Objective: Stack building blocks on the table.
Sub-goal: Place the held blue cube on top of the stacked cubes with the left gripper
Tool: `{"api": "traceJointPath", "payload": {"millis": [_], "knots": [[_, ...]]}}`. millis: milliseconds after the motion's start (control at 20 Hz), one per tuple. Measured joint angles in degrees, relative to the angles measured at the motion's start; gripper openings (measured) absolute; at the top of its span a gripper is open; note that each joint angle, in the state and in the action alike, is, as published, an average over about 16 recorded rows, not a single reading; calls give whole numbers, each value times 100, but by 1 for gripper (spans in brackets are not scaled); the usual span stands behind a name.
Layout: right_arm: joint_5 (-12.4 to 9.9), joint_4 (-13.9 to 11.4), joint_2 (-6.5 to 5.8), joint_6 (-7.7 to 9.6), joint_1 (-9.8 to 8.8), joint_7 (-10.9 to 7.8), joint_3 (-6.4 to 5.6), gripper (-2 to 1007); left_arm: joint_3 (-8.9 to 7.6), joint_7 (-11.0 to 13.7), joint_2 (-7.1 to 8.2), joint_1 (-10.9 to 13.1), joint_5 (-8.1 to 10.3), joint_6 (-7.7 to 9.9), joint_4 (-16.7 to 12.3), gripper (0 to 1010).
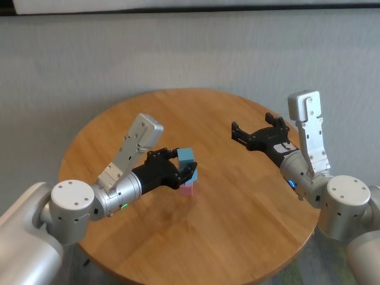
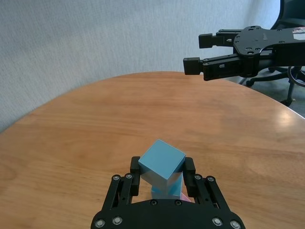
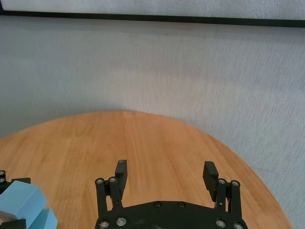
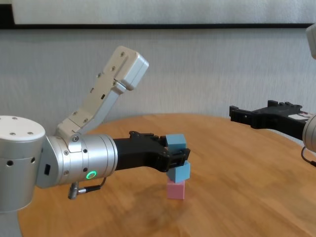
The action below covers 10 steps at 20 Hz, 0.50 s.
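A pale pink cube (image 4: 175, 190) stands on the round wooden table (image 4: 242, 202) with a light blue cube (image 4: 179, 172) on top of it. My left gripper (image 4: 178, 156) is shut on the second light blue cube (image 4: 176, 141), holding it slightly turned right above the lower blue one. The left wrist view shows this cube (image 2: 161, 160) between the fingers (image 2: 189, 168), with the stack (image 2: 167, 190) just below. In the head view the held cube (image 1: 186, 156) is over the pink one (image 1: 187, 189). My right gripper (image 1: 256, 132) is open and empty, hovering over the table's right side.
The table top (image 1: 237, 225) is bare apart from the stack. A grey wall lies behind it. An office chair base (image 2: 286, 83) shows beyond the table's far edge in the left wrist view.
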State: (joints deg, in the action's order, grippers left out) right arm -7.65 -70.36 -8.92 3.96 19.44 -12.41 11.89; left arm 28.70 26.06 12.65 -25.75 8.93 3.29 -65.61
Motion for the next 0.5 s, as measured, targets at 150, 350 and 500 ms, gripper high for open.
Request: {"api": "traceJointPath", "payload": {"millis": [150,350,500], "knots": [[0,0,0,0,0,0,0,1005,-1,3,-8,-10,3,-1,31,559],[0,0,0,0,0,0,0,1005,1,11,-24,-31,7,-8,83,559],[0,0,0,0,0,0,0,1005,5,22,-38,-51,9,-15,128,559]]}}
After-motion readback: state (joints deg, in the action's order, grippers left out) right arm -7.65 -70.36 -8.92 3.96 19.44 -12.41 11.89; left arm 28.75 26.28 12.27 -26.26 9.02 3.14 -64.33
